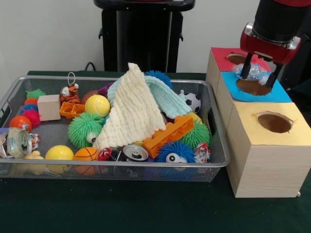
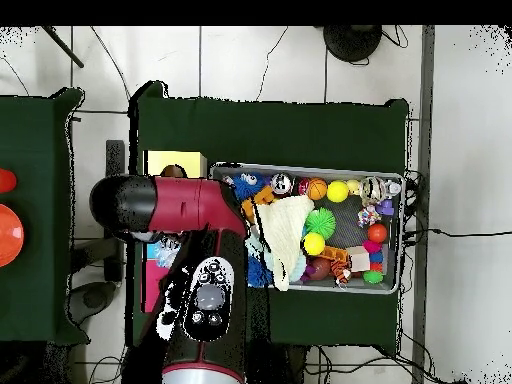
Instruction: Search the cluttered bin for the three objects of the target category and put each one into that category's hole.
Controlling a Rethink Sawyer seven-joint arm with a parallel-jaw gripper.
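My arm came down from above over the wooden box (image 1: 265, 145) beside the wire-mesh bin's (image 1: 214, 162) right edge. My gripper (image 1: 260, 73) hung above the blue panel's hole (image 1: 252, 87), its two dark fingers spread around a crinkly clear wrapper (image 1: 255, 74); I could not tell how firmly they gripped it. Nearer lay the yellow panel's hole (image 1: 274, 122), farther the red one (image 1: 236, 58). In the bin, a ribbed cream cloth (image 1: 130, 109) peaked over an orange brick (image 1: 170, 136), spiky green (image 1: 83, 128) and blue balls (image 1: 172, 151), a metal can (image 1: 134, 153). From overhead my red arm (image 2: 195, 215) hid the box, except parts of its yellow, blue and red panels
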